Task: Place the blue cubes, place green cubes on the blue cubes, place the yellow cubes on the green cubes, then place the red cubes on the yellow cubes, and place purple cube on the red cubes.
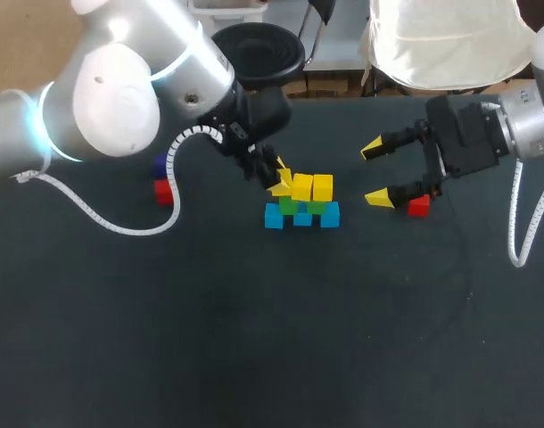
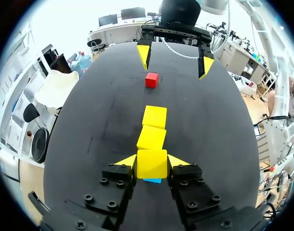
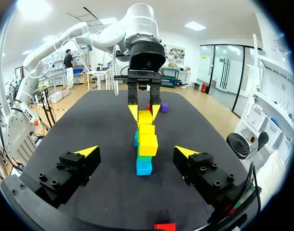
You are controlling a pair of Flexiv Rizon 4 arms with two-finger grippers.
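A small block stack stands mid-table: blue cubes (image 1: 301,218) at the bottom, green cubes (image 1: 291,205) on them, two yellow cubes (image 1: 312,187) on top. My left gripper (image 1: 276,178) is shut on a third yellow cube (image 2: 152,163) at the row's left end, in line with the other two (image 2: 151,137); a blue cube (image 2: 152,180) peeks out beneath it. My right gripper (image 1: 379,174) hangs open right of the stack, which lies ahead of its fingers (image 3: 136,151). A red cube (image 1: 418,206) lies by its near fingertip. A purple cube (image 3: 164,107) sits beyond the left gripper (image 3: 144,110).
Another red cube (image 1: 163,191) and the dark purple cube (image 1: 159,165) lie on the left side of the black table, under my left arm's white cable (image 1: 120,223).
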